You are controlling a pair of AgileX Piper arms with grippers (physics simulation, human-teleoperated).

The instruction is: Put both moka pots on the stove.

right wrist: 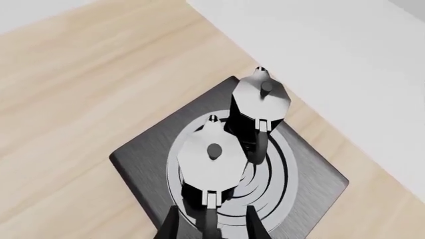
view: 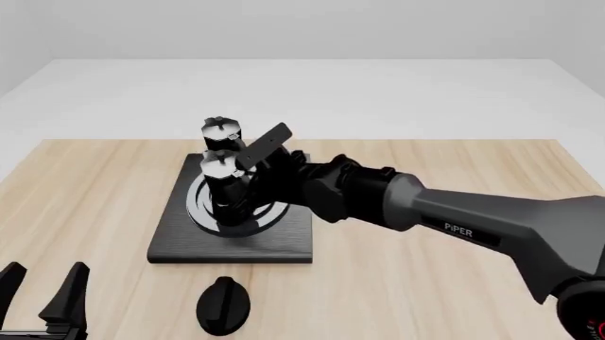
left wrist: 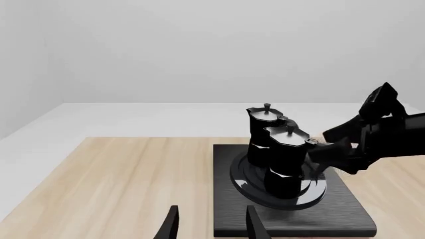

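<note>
A pale wooden worktop (view: 454,297) under plain grey-white walls carries the stove (view: 170,244), a flat black slab with silver burner rings. Both moka pots stand upright on it: the far pot (view: 221,134) at the burner's back edge, the near pot (view: 219,177) close in front of it. Your right gripper (right wrist: 208,225) reaches in from the right, its jaws set either side of the near pot's handle; whether they pinch it cannot be told. Your left gripper (view: 42,294) hangs low at the worktop's near left, jaws spread. A black oval knob (view: 223,304) lies just before the stove.
</note>
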